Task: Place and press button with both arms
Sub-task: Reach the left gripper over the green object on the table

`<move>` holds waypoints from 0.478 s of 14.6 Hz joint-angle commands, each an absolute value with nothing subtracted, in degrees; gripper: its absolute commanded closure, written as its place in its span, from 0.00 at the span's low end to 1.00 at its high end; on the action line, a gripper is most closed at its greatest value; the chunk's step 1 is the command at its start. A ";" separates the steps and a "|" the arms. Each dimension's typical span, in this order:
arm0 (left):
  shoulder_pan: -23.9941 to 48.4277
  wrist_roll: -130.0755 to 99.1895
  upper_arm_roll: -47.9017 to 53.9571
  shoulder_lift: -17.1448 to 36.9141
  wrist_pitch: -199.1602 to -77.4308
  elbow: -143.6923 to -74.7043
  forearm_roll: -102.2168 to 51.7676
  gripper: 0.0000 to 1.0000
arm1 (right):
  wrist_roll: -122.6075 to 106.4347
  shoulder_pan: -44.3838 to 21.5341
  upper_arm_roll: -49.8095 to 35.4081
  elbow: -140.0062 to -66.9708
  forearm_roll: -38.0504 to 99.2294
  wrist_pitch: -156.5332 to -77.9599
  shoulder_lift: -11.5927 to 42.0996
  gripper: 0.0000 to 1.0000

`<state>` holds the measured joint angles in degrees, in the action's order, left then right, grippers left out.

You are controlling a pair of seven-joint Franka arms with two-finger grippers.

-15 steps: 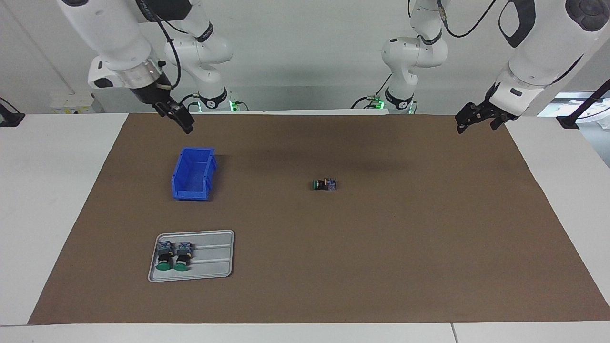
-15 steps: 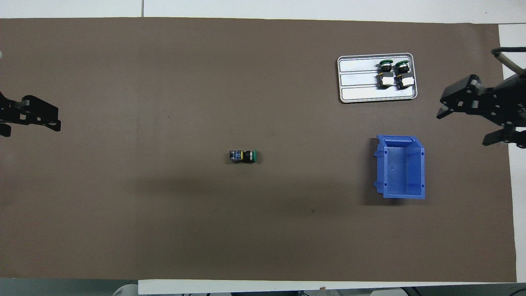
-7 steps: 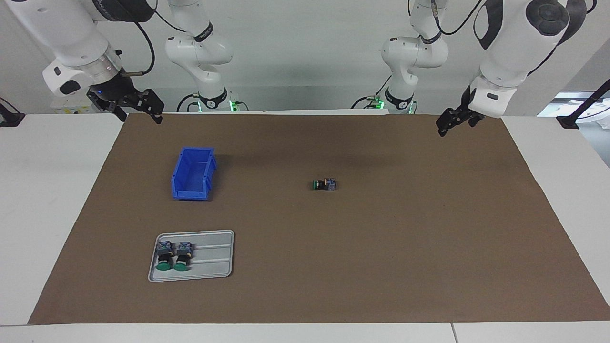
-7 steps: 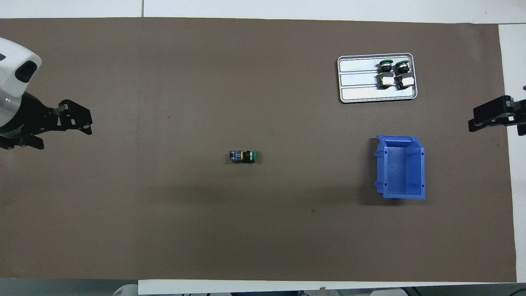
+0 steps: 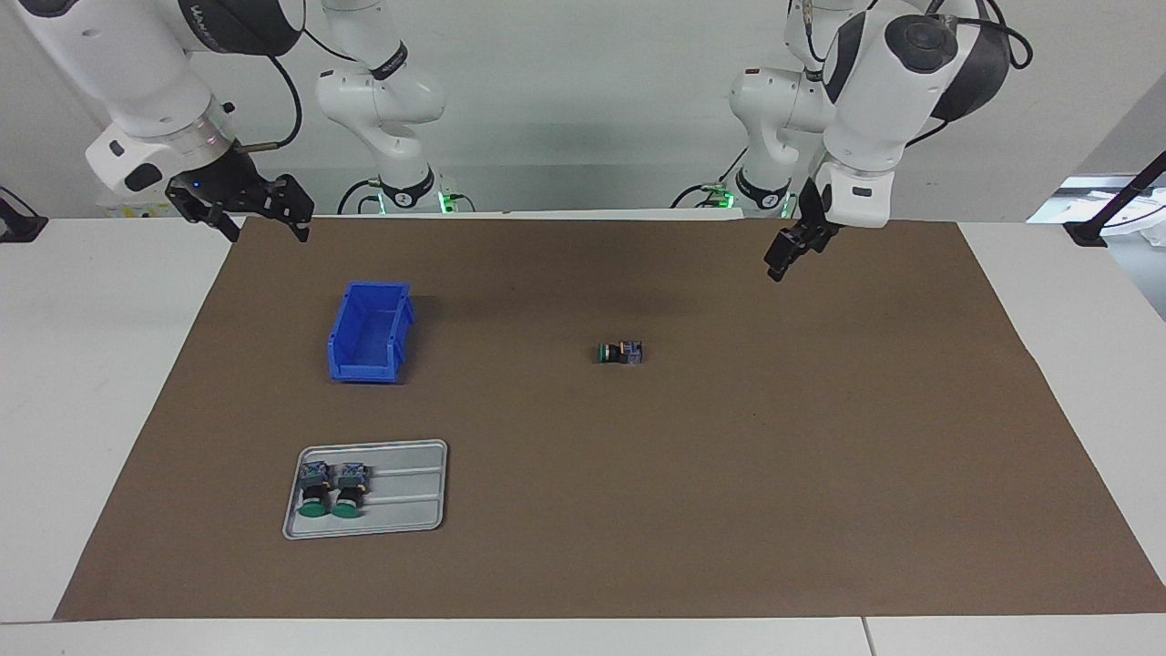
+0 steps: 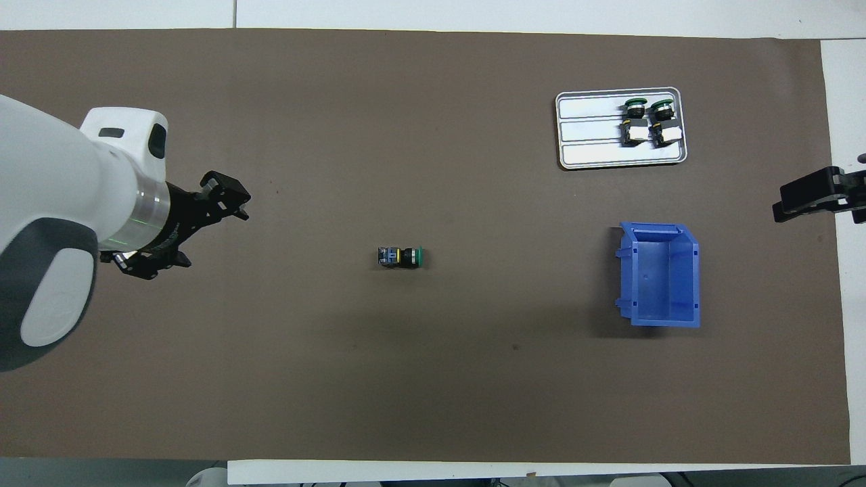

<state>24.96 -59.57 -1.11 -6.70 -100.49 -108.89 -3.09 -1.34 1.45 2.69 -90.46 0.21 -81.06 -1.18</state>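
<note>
Button (image 5: pixel 621 353) lying on its side on the brown mat (image 5: pixel 729 510), mid-table, untouched.
Facing view: its long axis runs along the table, round green cap toward the right arm's end, blue block toward the left arm's; left gripper (image 5: pixel 785 257) and right gripper (image 5: pixel 244 208) hang over the mat, jaws spread, empty. Overhead view: button (image 6: pixel 400 257) shows a yellow band; ribbed grey tray (image 6: pixel 588 152) holds two similar switches (image 6: pixel 648 122); blue plastic bin (image 6: pixel 659 274) sits nearer the robots.

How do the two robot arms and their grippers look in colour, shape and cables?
Both arms, the left arm and the right arm, are white and rounded, with dark grey joint caps, silver wrist rings and black cables. The left gripper and right gripper are black claws.
</note>
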 commanded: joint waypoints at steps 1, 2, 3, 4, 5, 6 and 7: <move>29.51 -73.60 -1.76 -3.97 -104.31 -110.13 -4.48 0.00 | -2.55 2.81 2.02 -93.16 -0.44 -82.35 -3.25 0.02; 31.53 -78.44 -1.76 -1.95 -105.81 -109.87 -4.48 0.00 | -2.29 2.81 2.02 -93.16 -0.44 -82.27 -3.25 0.02; 32.68 -83.01 -1.76 -0.54 -107.39 -109.86 -4.48 0.00 | -2.29 2.90 2.02 -93.08 -0.35 -82.09 -3.25 0.02; 33.57 -86.10 -1.67 0.34 -108.62 -109.78 -4.57 0.00 | -2.46 2.81 1.93 -92.90 0.00 -81.92 -3.25 0.02; 34.62 -89.09 -1.67 2.18 -110.11 -109.51 -4.66 0.00 | -2.55 2.46 1.93 -92.99 0.09 -81.74 -3.25 0.02; 36.20 -91.56 -1.67 4.29 -110.82 -108.21 -5.44 0.00 | -2.55 2.29 1.76 -92.90 0.09 -81.74 -3.25 0.02; 36.82 -94.37 -1.76 6.74 -110.92 -106.71 -7.54 0.00 | -2.55 2.20 1.67 -92.90 0.17 -81.74 -3.25 0.02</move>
<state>34.92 -89.50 -0.84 2.74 -110.05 -109.55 -5.21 -1.46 1.85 2.38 -91.12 0.21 -81.05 -1.76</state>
